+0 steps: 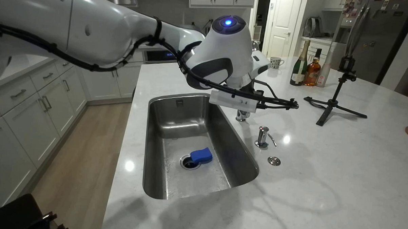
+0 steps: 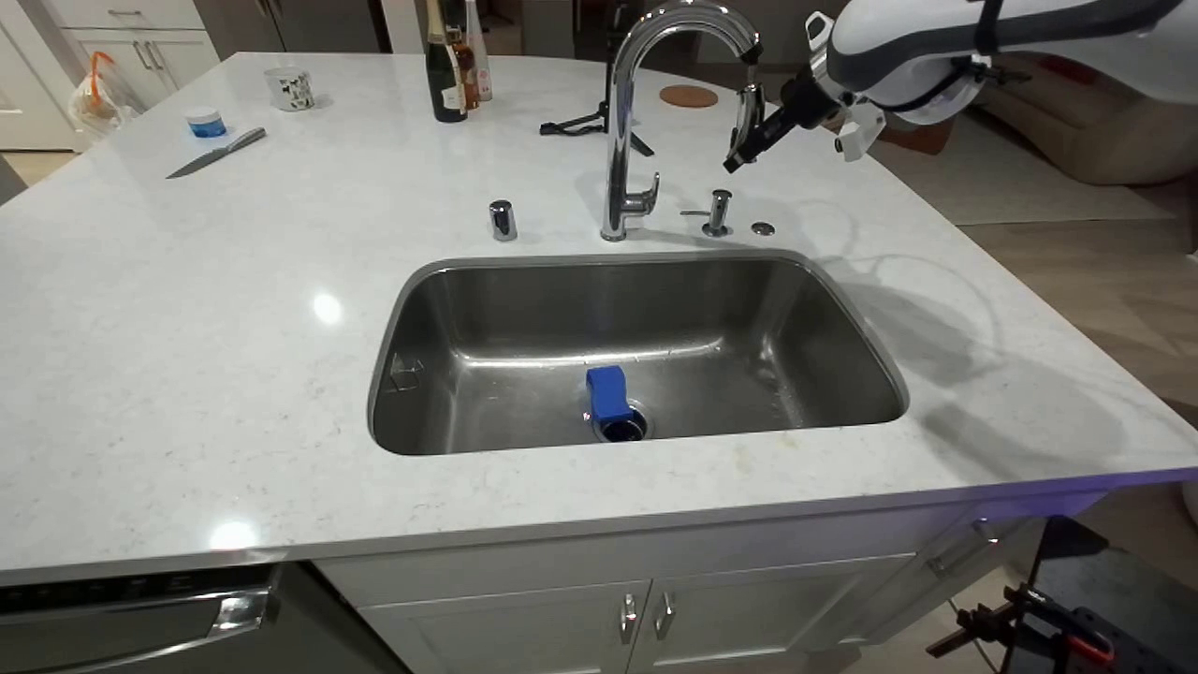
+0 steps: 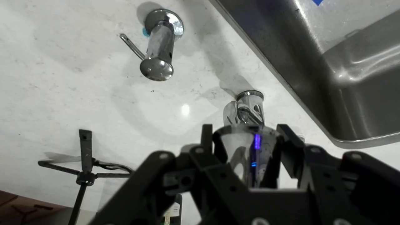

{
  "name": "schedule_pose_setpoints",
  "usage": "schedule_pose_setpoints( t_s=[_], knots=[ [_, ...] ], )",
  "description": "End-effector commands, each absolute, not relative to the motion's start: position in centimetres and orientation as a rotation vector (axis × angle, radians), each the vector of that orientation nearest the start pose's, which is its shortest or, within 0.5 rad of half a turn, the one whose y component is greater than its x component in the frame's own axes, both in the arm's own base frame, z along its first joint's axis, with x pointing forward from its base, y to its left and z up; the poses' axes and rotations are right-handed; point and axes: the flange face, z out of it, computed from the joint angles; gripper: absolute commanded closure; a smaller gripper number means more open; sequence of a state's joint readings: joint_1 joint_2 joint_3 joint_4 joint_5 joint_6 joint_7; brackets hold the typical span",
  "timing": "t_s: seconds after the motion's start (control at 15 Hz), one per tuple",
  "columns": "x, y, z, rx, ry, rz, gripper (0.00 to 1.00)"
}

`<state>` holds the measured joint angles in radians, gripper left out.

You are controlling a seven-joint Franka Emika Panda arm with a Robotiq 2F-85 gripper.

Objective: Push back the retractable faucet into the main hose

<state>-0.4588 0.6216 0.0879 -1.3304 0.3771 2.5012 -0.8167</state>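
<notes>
The main hose is the tall chrome faucet neck behind the sink. In an exterior view the retractable faucet, a slim chrome cylinder, hangs just below the neck's curved end, with a short thin length of hose showing in the gap. My gripper comes in from the side at the cylinder's lower part. In the wrist view the retractable faucet lies between the fingers of my gripper, which appear to touch both its sides. The neck's base shows beyond. In an exterior view the arm hides most of the faucet.
A steel sink holds a blue object by its drain. A low chrome dispenser and a round cap stand beside it. A black tripod and bottles stand behind the faucet.
</notes>
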Motion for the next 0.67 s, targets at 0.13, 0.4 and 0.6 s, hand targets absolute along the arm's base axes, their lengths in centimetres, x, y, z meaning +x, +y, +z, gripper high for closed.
schedule_pose_setpoints(
  t_s=[0.13,0.4,0.6],
  knots=[
    [71.1,-28.7,47.3,-2.992,-0.282,-0.995,0.73],
    [71.0,-28.7,48.9,-3.008,-0.304,-0.991,0.73],
    [71.3,-28.3,50.5,-3.03,-0.317,-0.992,0.73]
  ],
)
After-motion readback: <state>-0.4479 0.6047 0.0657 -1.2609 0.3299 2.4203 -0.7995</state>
